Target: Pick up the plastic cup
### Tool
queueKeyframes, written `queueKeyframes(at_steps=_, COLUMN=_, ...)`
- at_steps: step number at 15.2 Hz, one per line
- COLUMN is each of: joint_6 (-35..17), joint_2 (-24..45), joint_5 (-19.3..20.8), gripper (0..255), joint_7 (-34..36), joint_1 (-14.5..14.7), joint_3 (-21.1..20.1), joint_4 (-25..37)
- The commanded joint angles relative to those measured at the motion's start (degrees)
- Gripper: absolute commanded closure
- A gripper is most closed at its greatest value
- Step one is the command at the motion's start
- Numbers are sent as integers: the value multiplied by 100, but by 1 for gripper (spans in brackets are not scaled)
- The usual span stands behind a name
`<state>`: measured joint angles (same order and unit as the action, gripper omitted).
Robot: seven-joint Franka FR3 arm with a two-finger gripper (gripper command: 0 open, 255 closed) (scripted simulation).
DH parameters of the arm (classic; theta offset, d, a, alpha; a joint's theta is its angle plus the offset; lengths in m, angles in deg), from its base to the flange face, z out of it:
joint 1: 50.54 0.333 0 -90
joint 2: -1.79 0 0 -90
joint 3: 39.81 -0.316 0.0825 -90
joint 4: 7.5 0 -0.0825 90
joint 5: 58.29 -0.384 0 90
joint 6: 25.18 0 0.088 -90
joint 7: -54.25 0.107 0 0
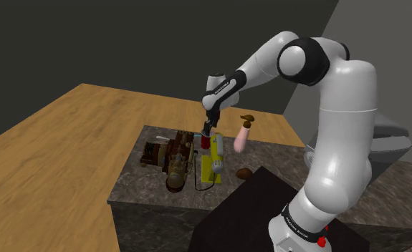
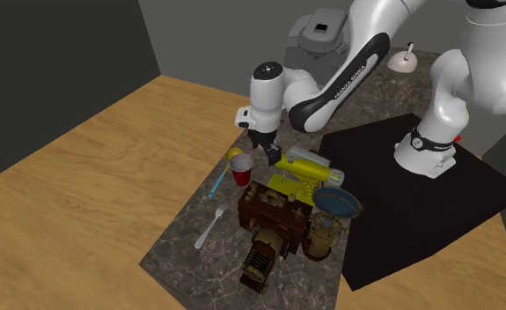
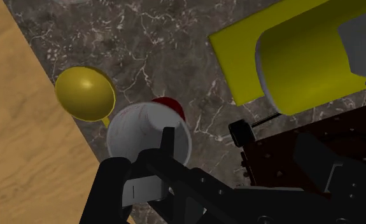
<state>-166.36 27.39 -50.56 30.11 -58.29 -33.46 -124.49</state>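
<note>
Red cup (image 2: pixel 241 174), white inside, upright on dark marble counter (image 2: pixel 176 251). In second exterior view it sits at 8 o'clock of gripper (image 2: pixel 265 158), close under it. Arm (image 2: pixel 348 75) stretched out low, wrist bent, hand pointing down over cup rim. Gripper opening: cannot tell. Yellow scoop (image 2: pixel 235 155) at cup's 11 o'clock, just beside.

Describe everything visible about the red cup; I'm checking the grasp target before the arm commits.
The red cup is a small tapered tumbler, plain red outside, pale grey inside, open-topped. It stands upright on the dark marble counter near the edge, close beside a yellow scoop. The tool sits right at its rim; contact cannot be told.
</note>
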Motion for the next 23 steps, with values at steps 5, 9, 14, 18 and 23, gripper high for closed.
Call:
queueKeyframes(at_steps=5, joint_6=-108, joint_2=1389, joint_5=-96, gripper=0, joint_7=-311, joint_1=-213, joint_3=-88, joint_4=1330)
queueKeyframes(at_steps=9, joint_6=-181, joint_2=1762, joint_5=-107, gripper=0, joint_7=-345, joint_1=-250, joint_3=-108, joint_4=1637)
queueKeyframes(at_steps=14, joint_6=-406, joint_2=2129, joint_5=-108, gripper=0, joint_7=-312, joint_1=-258, joint_3=-111, joint_4=1777)
queueKeyframes(at_steps=18, joint_6=-407, joint_2=2125, joint_5=-107, gripper=255, joint_7=-309, joint_1=-254, joint_3=-111, joint_4=1773)
queueKeyframes(at_steps=23, joint_6=-407, joint_2=2127, joint_5=-107, gripper=255, joint_7=-309, joint_1=-254, joint_3=-111, joint_4=1774)
